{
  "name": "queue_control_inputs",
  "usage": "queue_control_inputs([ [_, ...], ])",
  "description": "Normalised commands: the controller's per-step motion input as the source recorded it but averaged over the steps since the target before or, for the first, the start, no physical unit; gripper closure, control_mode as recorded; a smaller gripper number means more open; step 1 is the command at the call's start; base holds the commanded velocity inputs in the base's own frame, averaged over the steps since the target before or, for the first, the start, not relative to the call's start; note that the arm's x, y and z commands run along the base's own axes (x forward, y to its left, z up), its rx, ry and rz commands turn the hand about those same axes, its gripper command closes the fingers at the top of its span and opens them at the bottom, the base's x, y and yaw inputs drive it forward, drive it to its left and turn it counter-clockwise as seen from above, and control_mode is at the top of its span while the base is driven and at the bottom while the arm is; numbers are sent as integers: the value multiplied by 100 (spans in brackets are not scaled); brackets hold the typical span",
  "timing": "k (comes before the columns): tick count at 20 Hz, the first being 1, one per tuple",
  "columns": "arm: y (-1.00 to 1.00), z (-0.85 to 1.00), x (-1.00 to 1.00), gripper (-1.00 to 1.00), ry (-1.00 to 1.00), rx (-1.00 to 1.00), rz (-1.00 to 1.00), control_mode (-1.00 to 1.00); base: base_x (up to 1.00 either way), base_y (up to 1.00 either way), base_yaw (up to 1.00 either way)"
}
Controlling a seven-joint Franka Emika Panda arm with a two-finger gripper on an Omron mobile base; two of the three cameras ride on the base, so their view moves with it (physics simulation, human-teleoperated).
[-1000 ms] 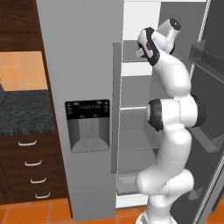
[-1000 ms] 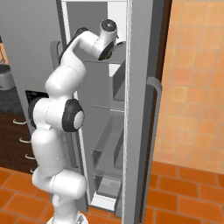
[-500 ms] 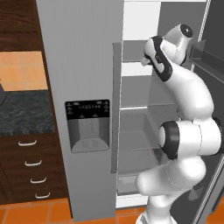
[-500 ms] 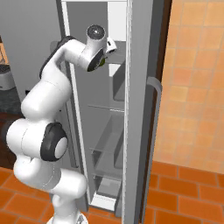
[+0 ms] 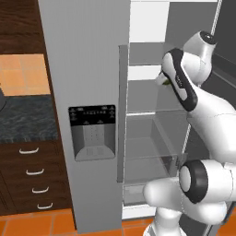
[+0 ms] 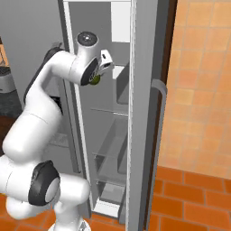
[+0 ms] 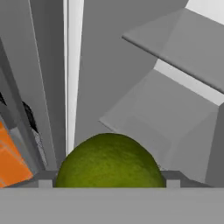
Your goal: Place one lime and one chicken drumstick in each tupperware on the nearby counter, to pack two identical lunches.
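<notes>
Lime [image 7: 108, 161] sits gripped between the jaws.

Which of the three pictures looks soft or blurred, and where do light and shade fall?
Hand view: the lime looms close, its dimpled skin fairly crisp, shelf edges soft. Left base view: the fridge door evenly lit, without glare. Right base view: flat light, interior shelves shaded grey.

Open grey fridge [image 5: 87, 69], orange tile floor [image 6: 189, 189].

Arm drew back (elbow dropped), carrying lime [image 7: 108, 161].
</notes>
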Motion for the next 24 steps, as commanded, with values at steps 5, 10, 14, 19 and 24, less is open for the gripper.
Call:
queue_control_inputs([
  [5, 6, -45, -80, 100, -13, -7, 0, 100, -20, 10, 0],
  [10, 0, 0, 0, 100, 0, 0, 0, 100, -41, 96, 20],
  [14, 0, 0, 0, 100, 0, 0, 0, 100, -6, 100, 40],
  [19, 0, 0, 0, 100, 0, 0, 0, 100, 20, 100, 34],
  [24, 0, 0, 0, 100, 0, 0, 0, 100, 61, 100, 29],
])
